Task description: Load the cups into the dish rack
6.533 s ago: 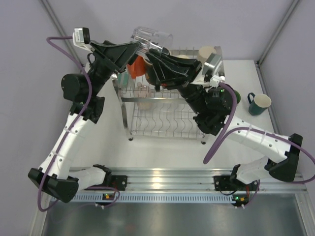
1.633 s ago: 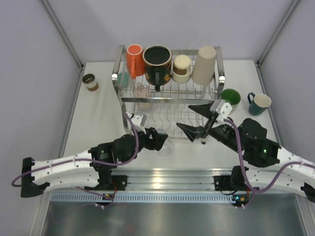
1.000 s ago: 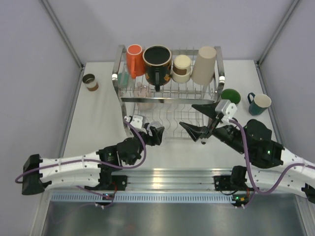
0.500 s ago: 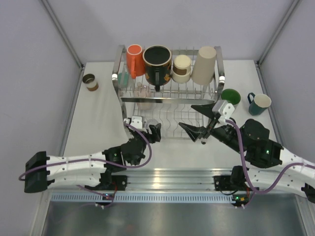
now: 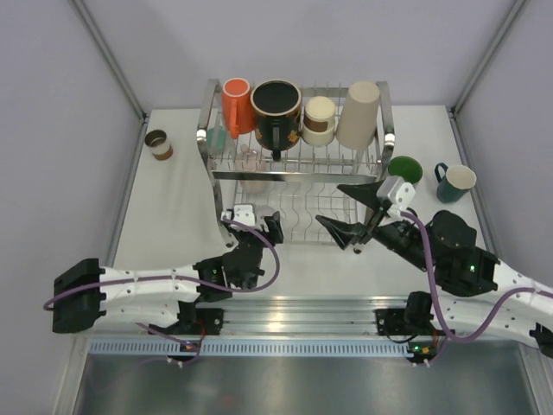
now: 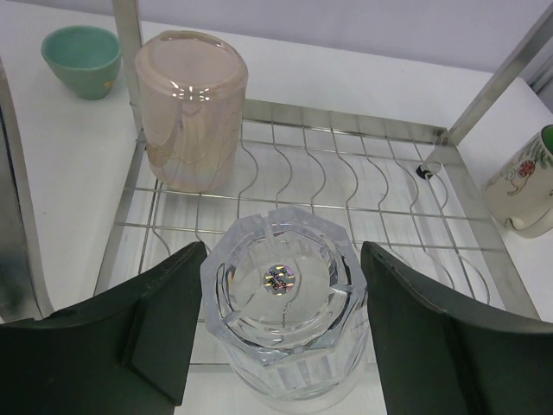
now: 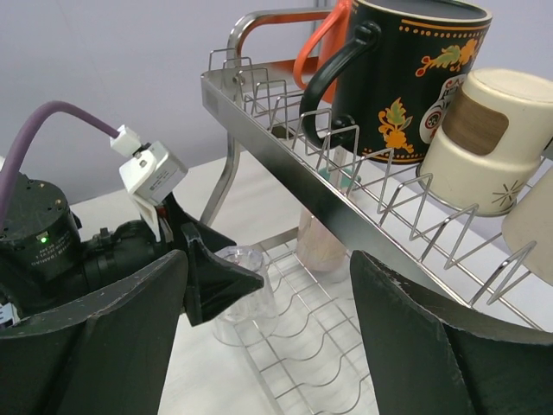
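Left hand (image 6: 283,259) is wide apart but filled. Both fingers sit flush on opposite sides of the clear cup (image 6: 281,324), so I read it as gripped. Cup is upside down, thick base up, at the front edge of the lower tier of the dish rack (image 5: 298,175). Pink cup (image 6: 190,112) is inverted further back on the same tier. Right hand (image 5: 327,203) is spread open, holds nothing, and hovers over the front right of that tier.

Handling guess: rigid faceted glass, smooth and slippery, heavy-ish base, breakable if knocked on steel. Best hold is across the faceted wall as now, not at the thin rim. Wavy wires could let the rim rock, so release only once it sits flat.

Views: left wrist gives finger contact and the base. Top view nearly hides the cup under the hand. Right wrist shows it side-on, rim down, still held in the air. Top view gives the layout on the table (image 5: 173,207): brown paper cup (image 5: 158,143) on the left, green cup (image 5: 404,169) and teal mug (image 5: 455,181) on the right.
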`<state>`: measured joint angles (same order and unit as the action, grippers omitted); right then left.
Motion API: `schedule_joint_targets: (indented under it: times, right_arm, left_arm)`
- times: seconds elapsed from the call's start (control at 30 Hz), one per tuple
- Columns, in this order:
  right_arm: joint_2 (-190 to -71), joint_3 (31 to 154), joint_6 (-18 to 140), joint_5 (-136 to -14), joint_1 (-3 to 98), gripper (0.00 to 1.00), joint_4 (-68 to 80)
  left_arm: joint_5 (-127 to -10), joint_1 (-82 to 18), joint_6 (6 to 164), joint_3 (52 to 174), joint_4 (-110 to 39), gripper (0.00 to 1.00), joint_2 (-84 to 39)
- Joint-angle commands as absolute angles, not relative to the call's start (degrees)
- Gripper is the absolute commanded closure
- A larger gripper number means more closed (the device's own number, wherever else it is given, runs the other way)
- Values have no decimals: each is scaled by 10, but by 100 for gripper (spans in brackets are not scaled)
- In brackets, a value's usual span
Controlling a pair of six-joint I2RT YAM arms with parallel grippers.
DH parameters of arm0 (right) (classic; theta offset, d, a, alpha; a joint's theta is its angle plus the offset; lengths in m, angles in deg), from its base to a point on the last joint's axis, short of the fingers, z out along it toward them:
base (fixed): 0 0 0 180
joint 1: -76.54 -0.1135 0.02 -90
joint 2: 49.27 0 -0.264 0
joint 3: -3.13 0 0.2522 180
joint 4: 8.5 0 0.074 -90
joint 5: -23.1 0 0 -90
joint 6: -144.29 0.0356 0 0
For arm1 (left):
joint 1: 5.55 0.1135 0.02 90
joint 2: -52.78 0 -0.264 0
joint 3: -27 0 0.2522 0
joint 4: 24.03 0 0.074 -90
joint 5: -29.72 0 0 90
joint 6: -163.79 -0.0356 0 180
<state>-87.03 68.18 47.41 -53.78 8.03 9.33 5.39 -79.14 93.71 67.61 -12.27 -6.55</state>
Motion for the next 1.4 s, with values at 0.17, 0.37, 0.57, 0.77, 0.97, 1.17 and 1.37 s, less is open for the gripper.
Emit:
schedule_joint_targets:
  times: [0.17, 0.37, 0.57, 0.77, 0.97, 1.17, 1.37]
  right_arm:
    - [-836, 661, 474, -521, 79, 24, 75]
    - [-817, 660, 476, -522, 79, 24, 79]
    - [-803, 658, 475, -519, 78, 24, 82]
    - [-798, 658, 473, -517, 79, 24, 87]
    - [-793, 656, 472, -516, 78, 24, 88]
    - [-794, 660, 467, -515, 78, 24, 93]
    - [-791, 664, 465, -513, 79, 24, 96]
  left_arm:
    - [123, -794, 898, 682, 11, 100, -101]
    - [178, -792, 914, 691, 15, 100, -137]
    - [182, -775, 961, 688, 15, 100, -158]
    - [172, -755, 963, 701, 15, 100, -177]
    - [186, -746, 954, 718, 14, 100, -201]
    - [204, -739, 937, 734, 12, 94, -228]
    - [202, -729, 940, 730, 12, 76, -230]
